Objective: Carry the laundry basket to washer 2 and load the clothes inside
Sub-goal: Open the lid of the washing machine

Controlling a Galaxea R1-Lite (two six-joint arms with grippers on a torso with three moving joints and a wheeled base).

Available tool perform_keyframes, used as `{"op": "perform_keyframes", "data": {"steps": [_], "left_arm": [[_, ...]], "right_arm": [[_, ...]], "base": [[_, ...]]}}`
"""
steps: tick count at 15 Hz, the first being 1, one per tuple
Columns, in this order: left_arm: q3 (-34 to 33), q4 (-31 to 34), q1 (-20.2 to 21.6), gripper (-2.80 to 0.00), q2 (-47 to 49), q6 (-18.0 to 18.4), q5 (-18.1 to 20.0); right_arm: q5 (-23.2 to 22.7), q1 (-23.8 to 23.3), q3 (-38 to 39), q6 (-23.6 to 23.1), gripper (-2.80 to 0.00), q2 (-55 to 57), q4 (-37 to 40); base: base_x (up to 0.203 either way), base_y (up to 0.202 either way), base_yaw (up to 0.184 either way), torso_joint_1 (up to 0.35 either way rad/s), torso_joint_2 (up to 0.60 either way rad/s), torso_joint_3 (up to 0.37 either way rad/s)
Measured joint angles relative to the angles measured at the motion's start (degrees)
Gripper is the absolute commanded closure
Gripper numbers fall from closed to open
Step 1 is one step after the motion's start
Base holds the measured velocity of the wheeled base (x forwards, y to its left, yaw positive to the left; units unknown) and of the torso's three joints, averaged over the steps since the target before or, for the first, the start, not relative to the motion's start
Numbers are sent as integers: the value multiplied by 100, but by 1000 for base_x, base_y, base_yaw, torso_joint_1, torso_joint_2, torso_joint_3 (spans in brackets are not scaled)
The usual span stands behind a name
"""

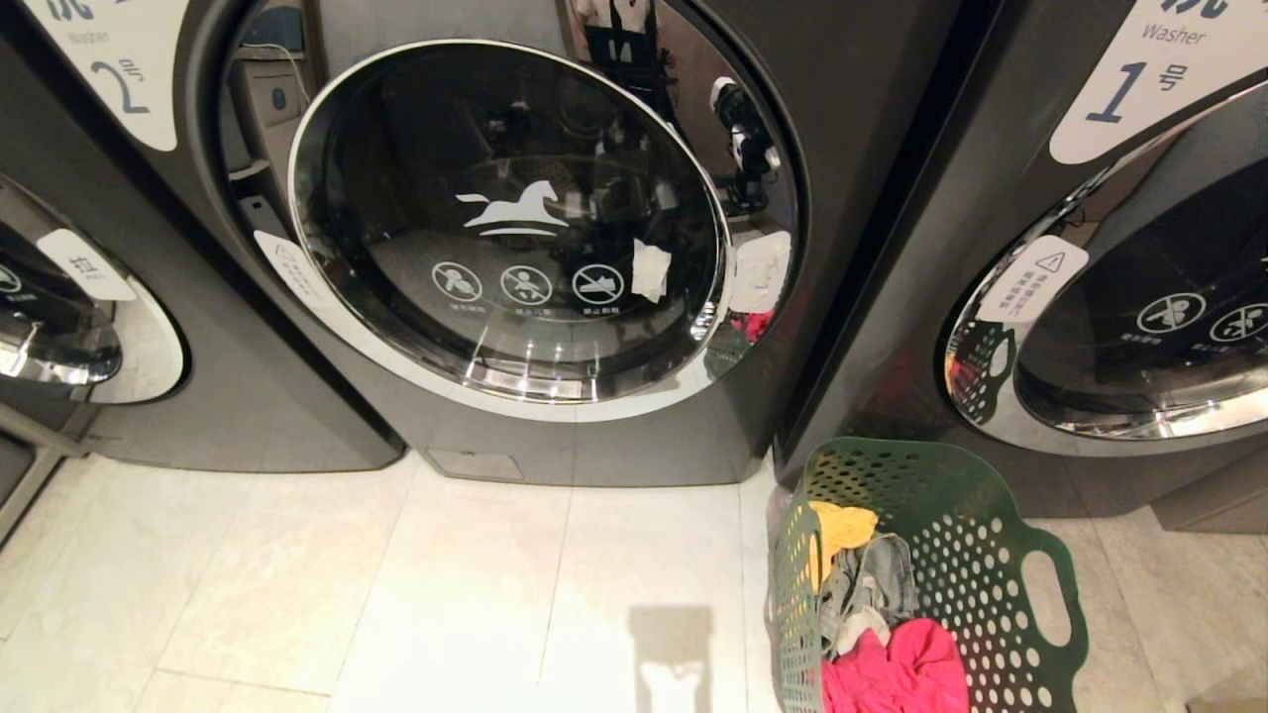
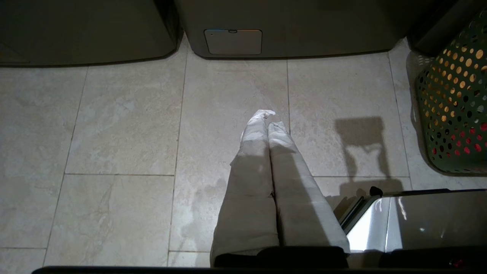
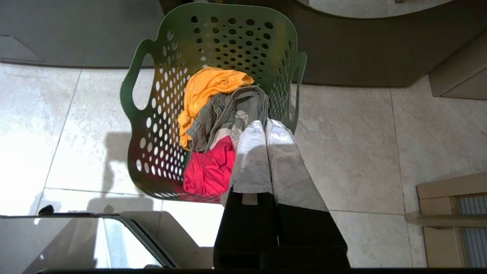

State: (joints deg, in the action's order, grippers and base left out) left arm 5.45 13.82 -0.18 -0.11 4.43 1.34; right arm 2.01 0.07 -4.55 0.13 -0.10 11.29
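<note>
Laundry basket (image 1: pixel 991 555) sits upright on the tile floor (image 1: pixel 347 594), right at the foot of the washer marked "1" (image 1: pixel 1119 297), just right of the seam between that machine and the centre washer (image 1: pixel 515 228). Clothes (image 1: pixel 872 614) are all inside it: mustard yellow piece nearest the washers, grey one in the middle, pink-red one furthest from them. Head view shows the centre washer's round chrome-rimmed door closed, and the white "2" label (image 1: pixel 119 79) up at its left, beside the gap to a third machine (image 1: pixel 59 317) further left; I can't tell from this angle which body that label belongs to. Head view shows neither arm. Right wrist view looks straight down into the basket and gives what the head view lacks: both cut-out handles, the full heap, and the right gripper (image 3: pixel 266 125) poised over the basket's clothes next to the grey garment, cloth-wrapped fingers (image 3: pixel 251 160) pressed together, nothing between them; can't tell whether it touches the fabric. Left wrist view covers the other side: left gripper (image 2: pixel 268 118) over bare tile in front of the centre washer, well apart from the basket, fingers likewise closed tight and empty. That view catches only a perforated basket wall at its edge, with red showing through the holes, plus the small service flap (image 2: pixel 233 41) at the centre washer's base, which the head view shows only faintly.
</note>
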Motion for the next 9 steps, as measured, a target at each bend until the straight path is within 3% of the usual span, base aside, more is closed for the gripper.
{"op": "perform_keyframes", "data": {"steps": [6,9], "left_arm": [[0,1,0,0,0,11,-2],[0,5,0,0,0,11,-2]], "right_arm": [[1,0,1,-3,0,1,-5],[1,0,0,-4,0,1,-2]], "base": [[0,0,0,0,0,6],[0,0,0,1,5,141]]}}
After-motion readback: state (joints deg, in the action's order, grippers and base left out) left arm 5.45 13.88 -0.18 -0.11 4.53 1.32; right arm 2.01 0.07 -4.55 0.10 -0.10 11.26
